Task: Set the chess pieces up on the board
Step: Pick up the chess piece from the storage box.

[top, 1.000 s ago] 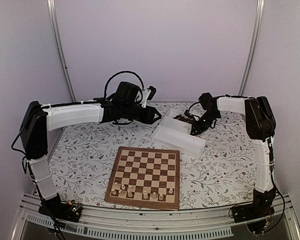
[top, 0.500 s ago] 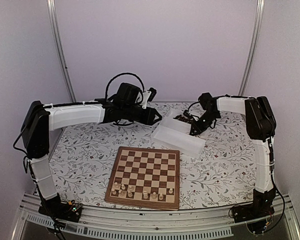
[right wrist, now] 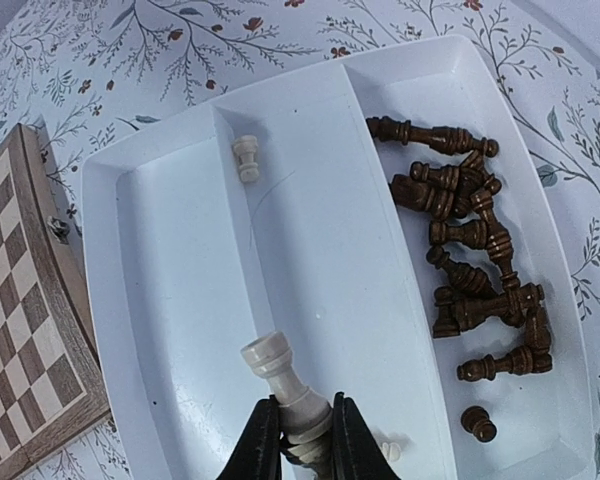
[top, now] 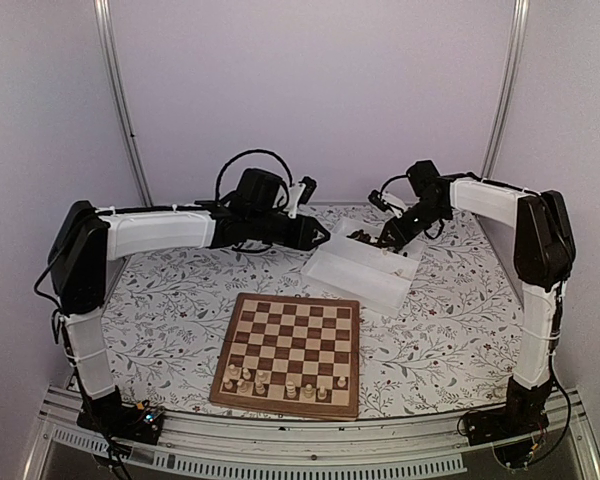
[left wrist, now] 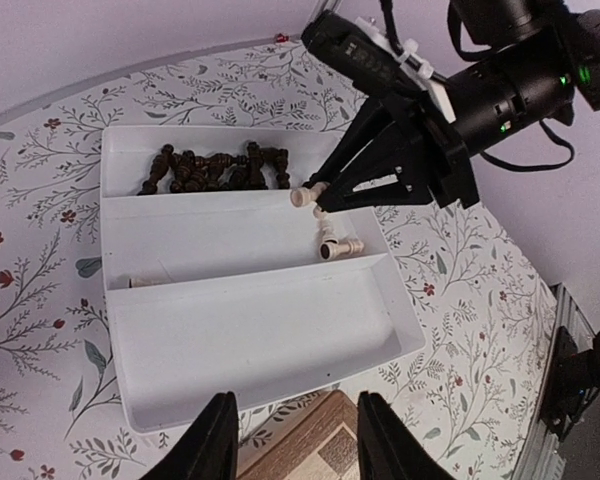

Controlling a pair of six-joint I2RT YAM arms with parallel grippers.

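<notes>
The right arm (top: 485, 198) has risen from the white tray (top: 355, 270) near the worktop's far edge, its jaws clenched on a pale chess piece (right wrist: 278, 372) well above the tray floor. The left arm (top: 165, 232) has edged towards the tray, jaws released. The board (top: 292, 335) lies by the near edge, pale pieces (top: 248, 380) along its nearest rows

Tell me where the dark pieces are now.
In the top view, the dark pieces lie heaped in the white tray's far compartment, beyond the board, beside the right gripper.
</notes>
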